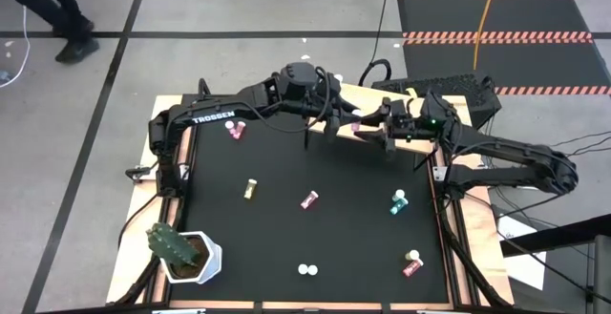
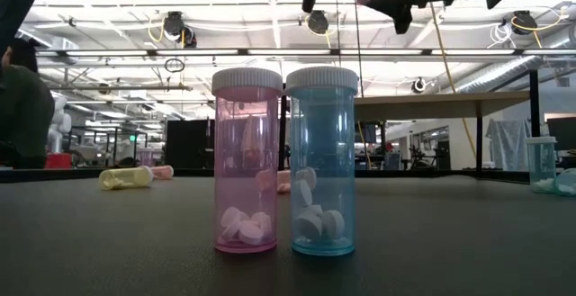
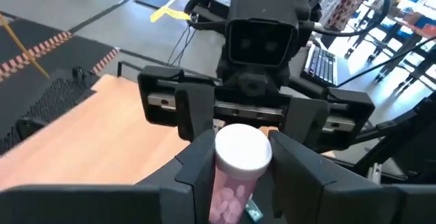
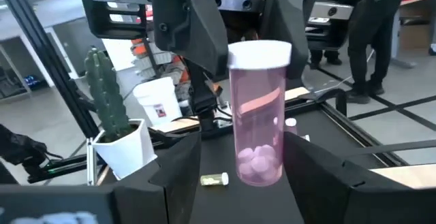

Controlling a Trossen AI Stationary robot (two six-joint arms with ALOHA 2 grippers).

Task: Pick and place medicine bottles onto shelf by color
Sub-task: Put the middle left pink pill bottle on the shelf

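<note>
A pink medicine bottle (image 3: pixel 240 157) with a white cap stands upright in the air, with my left gripper (image 3: pixel 242 169) shut on it. They are by the left end of the light wooden shelf (image 1: pixel 434 99). My right gripper (image 4: pixel 244 149) faces the left one and is open, its fingers on either side of the bottle's lower half (image 4: pixel 259 156). A gap shows beside one finger. In the high view the left gripper (image 1: pixel 334 125) and right gripper (image 1: pixel 374 133) meet at the bottle (image 1: pixel 355 128). My left gripper pinches the white cap between its two fingers. It comes from the table's left side, slanting slightly down. The bottle is upright, cap up, lifted clear of table and shelf.
On the black table lie a pink bottle (image 1: pixel 235 131), a yellow one (image 1: pixel 251 188), a pink one (image 1: pixel 309 199), a teal one (image 1: pixel 398 201) and a red one (image 1: pixel 412 264). Two more stand upright near the front edge (image 1: pixel 305 270). A cactus in a white pot (image 1: pixel 181 252) stands front left.
</note>
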